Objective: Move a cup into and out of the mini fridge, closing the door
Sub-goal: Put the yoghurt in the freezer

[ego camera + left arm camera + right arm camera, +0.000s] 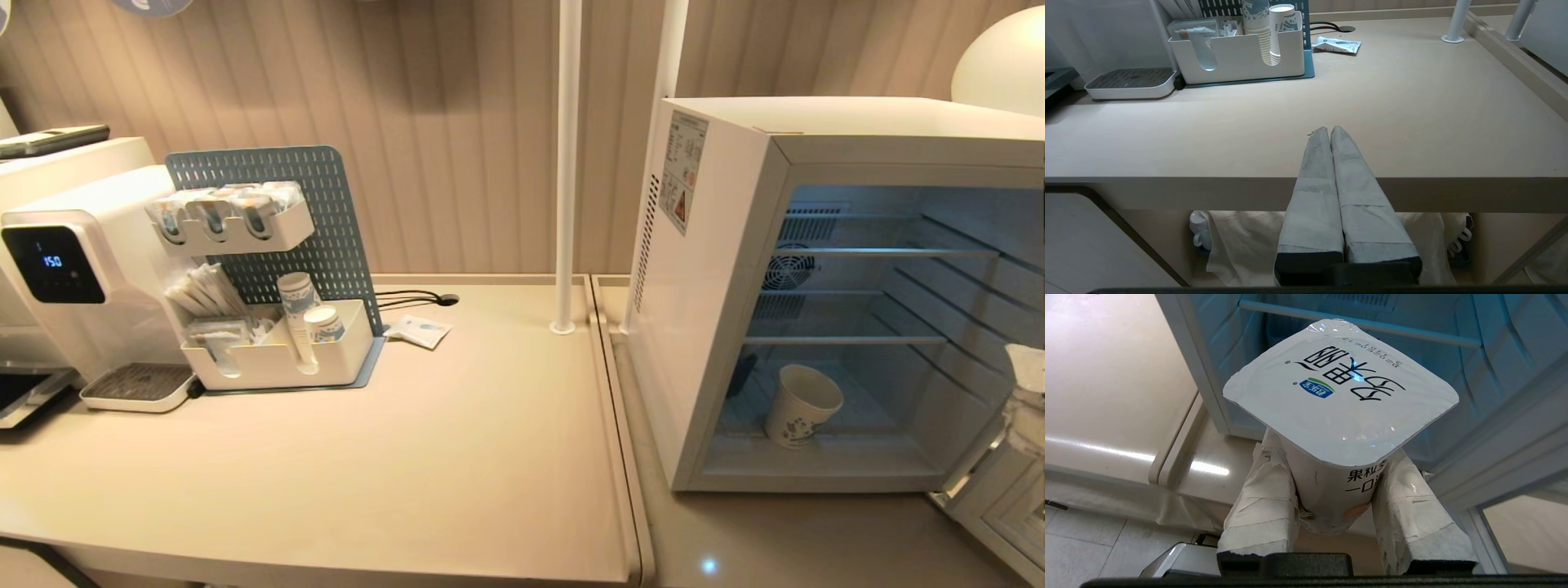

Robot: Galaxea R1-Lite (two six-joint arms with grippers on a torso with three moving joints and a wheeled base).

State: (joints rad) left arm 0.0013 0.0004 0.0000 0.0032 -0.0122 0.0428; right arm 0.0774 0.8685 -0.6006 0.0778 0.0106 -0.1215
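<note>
The mini fridge stands open at the right of the head view, its interior lit. The cup, white paper with a blue print, stands upright on the fridge floor below the wire shelves. The door hangs swung open at the lower right. My right gripper is shut on a white foil-lidded tub, held just outside the fridge opening near the door; it shows at the head view's right edge. My left gripper is shut and empty, parked before the table's front edge.
A white water dispenser and an organiser with stacked paper cups stand at the back left. A sachet lies near a cable hole. Two white poles rise beside the fridge. A raised seam splits the counter.
</note>
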